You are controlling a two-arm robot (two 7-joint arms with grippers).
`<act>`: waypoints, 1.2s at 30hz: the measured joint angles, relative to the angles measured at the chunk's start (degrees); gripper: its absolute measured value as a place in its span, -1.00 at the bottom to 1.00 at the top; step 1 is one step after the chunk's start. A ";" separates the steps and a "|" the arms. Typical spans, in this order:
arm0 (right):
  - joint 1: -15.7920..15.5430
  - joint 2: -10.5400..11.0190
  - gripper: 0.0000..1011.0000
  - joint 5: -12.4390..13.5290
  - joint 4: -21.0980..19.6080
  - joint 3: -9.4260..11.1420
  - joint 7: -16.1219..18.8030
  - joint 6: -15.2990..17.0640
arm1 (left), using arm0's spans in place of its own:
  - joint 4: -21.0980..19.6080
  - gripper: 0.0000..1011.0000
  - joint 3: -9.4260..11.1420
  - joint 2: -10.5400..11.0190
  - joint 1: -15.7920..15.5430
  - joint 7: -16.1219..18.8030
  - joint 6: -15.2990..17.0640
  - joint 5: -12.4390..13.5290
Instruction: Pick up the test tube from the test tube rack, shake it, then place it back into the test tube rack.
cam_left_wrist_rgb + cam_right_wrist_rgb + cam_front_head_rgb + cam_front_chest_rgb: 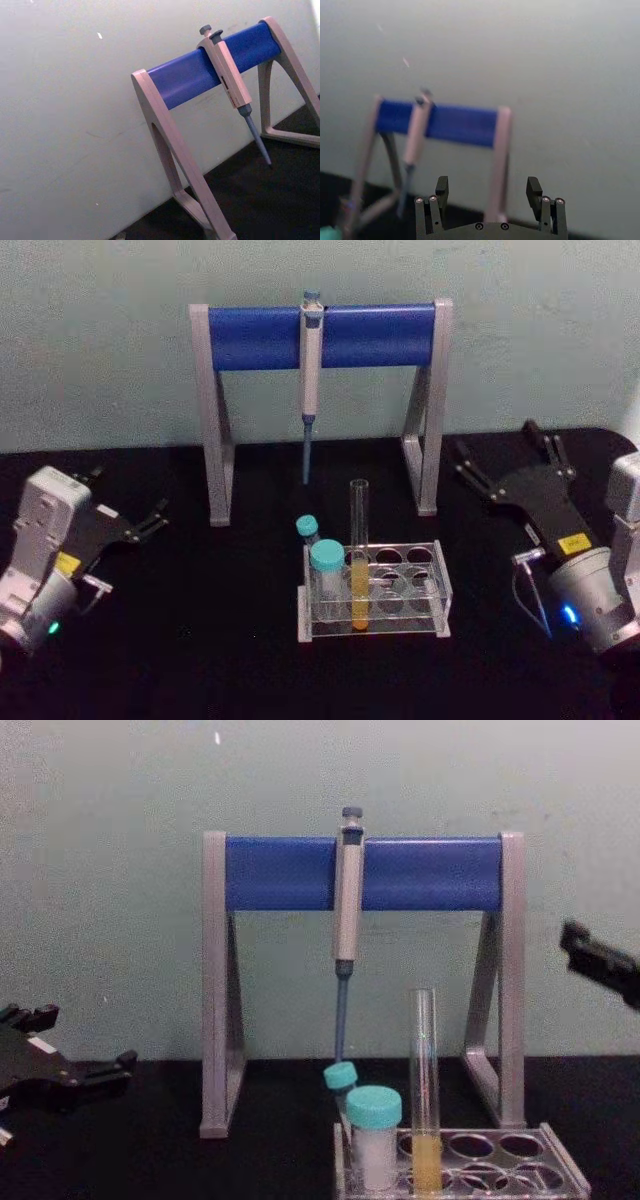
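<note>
Clear test tube (pixel 359 558) stands in test tube rack (pixel 440 585); both pincers, left (pixel 152 522) and right (pixel 508 456), spread apart.

**Item count, worktop**

Test tube (pixel 359 555), yellow-orange liquid: 1.
Test tube rack (pixel 441 592), clear plastic: 1.
Vials with teal caps: 2, one front (pixel 326 570), one behind (pixel 307 530).
Pipette (pixel 311 370): 1.
Pipette stand (pixel 380 335), grey with blue bar: 1.
Tools: 2, left tool (pixel 140 524), right tool (pixel 505 455).

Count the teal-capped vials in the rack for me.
2. One teal-capped vial stands at the rack's front left, beside the test tube; the other vial leans just behind it.
</note>
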 joint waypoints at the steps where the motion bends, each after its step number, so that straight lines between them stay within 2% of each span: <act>1: -0.01 -0.12 0.98 -0.40 0.35 0.13 -0.42 0.81 | 0.00 0.98 0.00 0.00 0.00 0.00 0.00 0.00; 6: 0.33 -0.59 0.98 -1.35 3.15 0.45 -0.78 6.30 | 0.00 0.98 0.00 0.00 0.00 0.00 0.00 0.00; 14: 1.45 -1.58 0.98 -1.81 7.85 0.37 1.01 11.82 | 0.00 0.98 0.00 0.00 0.00 0.00 0.00 0.00; 22: 1.76 -2.81 0.98 -2.38 10.24 1.08 1.75 13.28 | 0.00 0.98 0.00 0.00 0.00 0.00 0.00 0.00; 36: 1.74 -4.09 0.98 -3.08 11.18 2.48 3.09 13.36 | 0.00 0.98 0.00 0.00 0.00 0.00 0.00 0.00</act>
